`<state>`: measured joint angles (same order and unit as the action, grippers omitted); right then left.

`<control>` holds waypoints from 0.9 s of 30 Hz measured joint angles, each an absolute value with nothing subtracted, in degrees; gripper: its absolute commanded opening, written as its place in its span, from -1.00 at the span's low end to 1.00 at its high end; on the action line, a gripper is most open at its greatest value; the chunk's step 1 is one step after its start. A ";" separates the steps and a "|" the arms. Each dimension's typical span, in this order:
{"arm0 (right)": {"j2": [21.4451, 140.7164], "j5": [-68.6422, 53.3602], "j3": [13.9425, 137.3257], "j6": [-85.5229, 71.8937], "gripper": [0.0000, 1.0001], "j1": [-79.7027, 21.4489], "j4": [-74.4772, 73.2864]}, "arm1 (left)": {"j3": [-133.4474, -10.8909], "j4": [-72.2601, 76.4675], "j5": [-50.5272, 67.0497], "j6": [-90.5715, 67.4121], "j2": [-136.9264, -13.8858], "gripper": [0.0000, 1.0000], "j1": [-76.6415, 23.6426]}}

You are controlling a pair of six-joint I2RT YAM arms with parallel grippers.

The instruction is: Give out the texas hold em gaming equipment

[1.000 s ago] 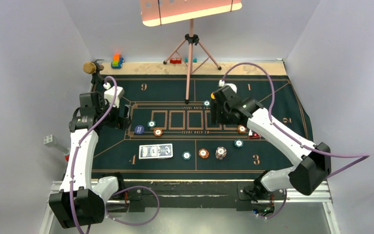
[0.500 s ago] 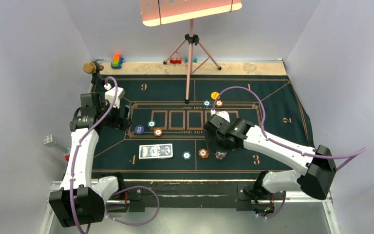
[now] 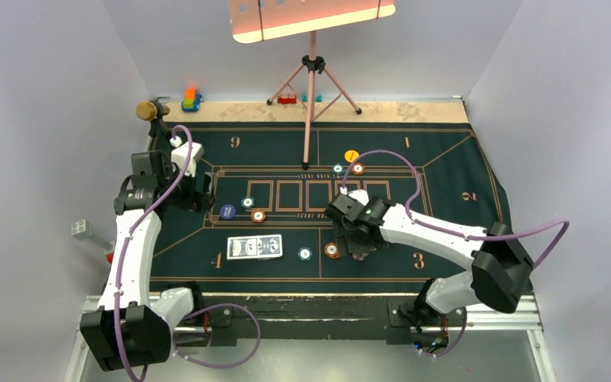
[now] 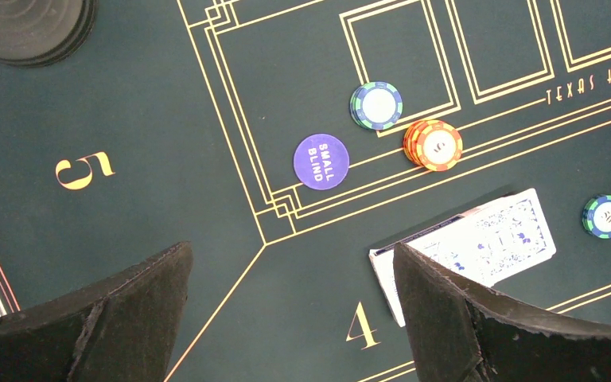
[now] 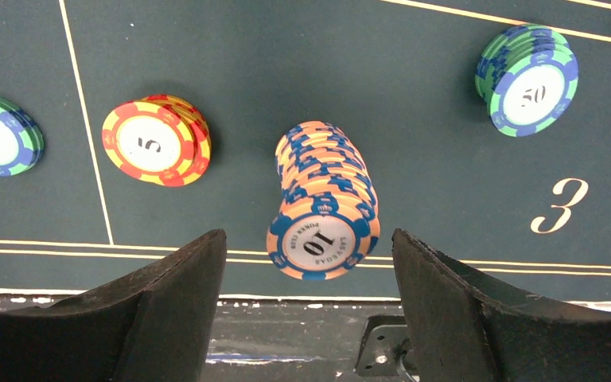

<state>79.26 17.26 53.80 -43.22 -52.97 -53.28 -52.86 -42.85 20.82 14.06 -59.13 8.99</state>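
Right tool (image 5: 306, 239) is wide open around the tall orange-and-blue poker chip stack (image 5: 322, 183) at the front edge of the green felt desk (image 5: 207, 48), not touching it, I think. Left tool (image 4: 290, 251) is open too, empty, near the blue-backed cards (image 4: 477, 243).

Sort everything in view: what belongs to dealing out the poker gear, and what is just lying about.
Belongs to the job:
card deck
tall stack of 10 chips
5 chips
50 chips
small blind button
yellow chip

Just lying about:
microphone
toy blocks
tripod
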 measured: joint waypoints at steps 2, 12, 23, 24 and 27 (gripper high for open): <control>80.23 17.28 53.80 -43.33 0.49 -52.97 -52.56 | -52.86 -42.85 20.84 14.09 -59.13 1.00 8.99; 81.25 17.58 53.65 -43.46 0.21 -51.72 -51.48 | -52.86 -42.85 20.82 14.09 -59.13 0.99 8.99; 81.23 18.52 52.77 -43.16 0.11 -49.43 -51.13 | -52.86 -42.85 20.82 14.09 -59.13 0.99 8.99; 81.21 18.50 52.62 -43.09 0.08 -49.43 -50.92 | -52.86 -42.85 20.82 14.09 -59.11 0.99 8.99; 81.21 18.33 51.99 -43.05 0.02 -49.43 -50.13 | -52.86 -42.85 20.82 14.09 -59.11 0.99 8.99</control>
<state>81.21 18.33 51.99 -43.05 -49.43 -50.13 -52.86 -42.85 20.82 14.09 -59.11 8.99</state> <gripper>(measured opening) 0.540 0.996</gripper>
